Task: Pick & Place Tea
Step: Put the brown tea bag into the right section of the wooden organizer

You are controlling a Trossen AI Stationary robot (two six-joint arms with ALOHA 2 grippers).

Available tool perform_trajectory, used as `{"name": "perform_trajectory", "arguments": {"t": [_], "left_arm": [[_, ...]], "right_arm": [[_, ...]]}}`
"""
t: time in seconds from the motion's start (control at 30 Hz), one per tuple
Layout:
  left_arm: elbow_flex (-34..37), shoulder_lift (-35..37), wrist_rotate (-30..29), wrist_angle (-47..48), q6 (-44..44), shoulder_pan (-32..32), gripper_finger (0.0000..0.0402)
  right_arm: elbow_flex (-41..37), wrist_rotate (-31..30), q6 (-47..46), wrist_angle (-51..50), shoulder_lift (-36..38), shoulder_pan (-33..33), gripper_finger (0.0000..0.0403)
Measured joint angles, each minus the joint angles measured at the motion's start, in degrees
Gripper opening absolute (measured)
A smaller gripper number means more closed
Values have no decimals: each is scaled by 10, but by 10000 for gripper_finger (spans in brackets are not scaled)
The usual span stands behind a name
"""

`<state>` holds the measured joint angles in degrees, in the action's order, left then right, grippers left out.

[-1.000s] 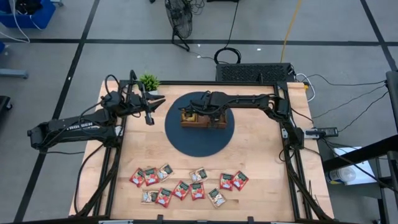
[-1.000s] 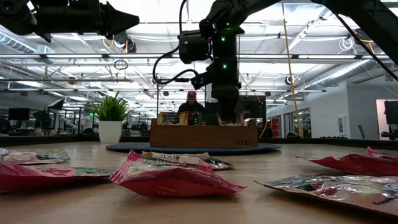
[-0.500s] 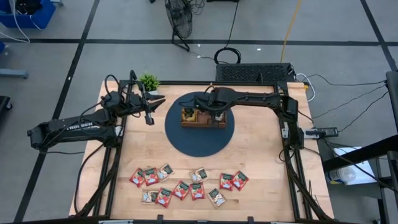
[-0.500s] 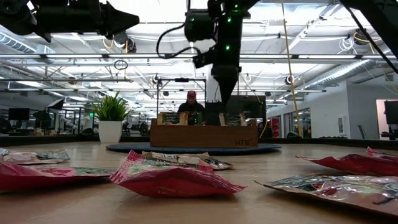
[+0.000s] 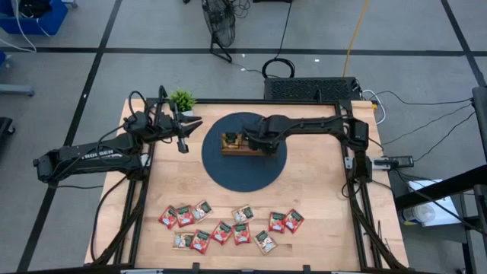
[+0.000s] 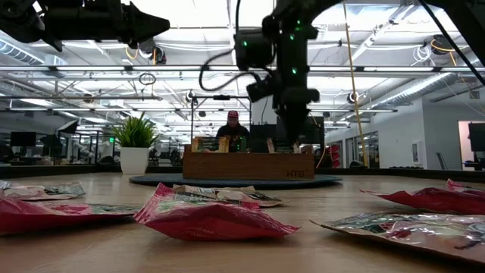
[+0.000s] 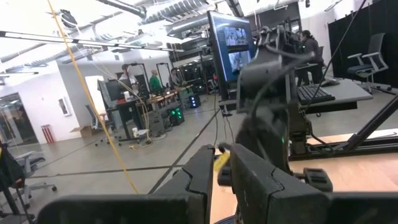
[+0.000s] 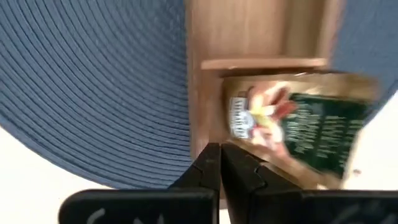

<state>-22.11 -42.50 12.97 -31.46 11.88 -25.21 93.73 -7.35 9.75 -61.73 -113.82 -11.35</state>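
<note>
- Black left gripper (image 5: pixel 183 141) hangs beside the small green potted plant (image 5: pixel 182 99), fingers nearly together, empty.
- Brown wooden tray (image 5: pixel 230 151) on round blue mat (image 5: pixel 221 171); right gripper (image 5: pixel 245 139) above it, pinched closed, empty.
- Red and green tea sachets (image 5: pixel 221 231) lie along the near table edge.

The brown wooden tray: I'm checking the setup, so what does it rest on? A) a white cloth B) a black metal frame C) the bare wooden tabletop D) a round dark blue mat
D: in the high view the brown wooden tray sits on a round dark blue mat, with the right gripper above it.
</note>
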Motion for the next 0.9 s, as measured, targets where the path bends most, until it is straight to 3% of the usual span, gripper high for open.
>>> {"name": "perform_trajectory", "arguments": {"t": [0.33,0.43,0.9], "left_arm": [[0,0,0,0,0,0,62],[0,0,-7,0,-1,0,62],[0,0,-11,0,-2,0,62]], "right_arm": [[-54,-2,25,87,4,1,0],[-54,-29,35,107,3,1,0],[-56,-79,45,110,29,3,0]]}}
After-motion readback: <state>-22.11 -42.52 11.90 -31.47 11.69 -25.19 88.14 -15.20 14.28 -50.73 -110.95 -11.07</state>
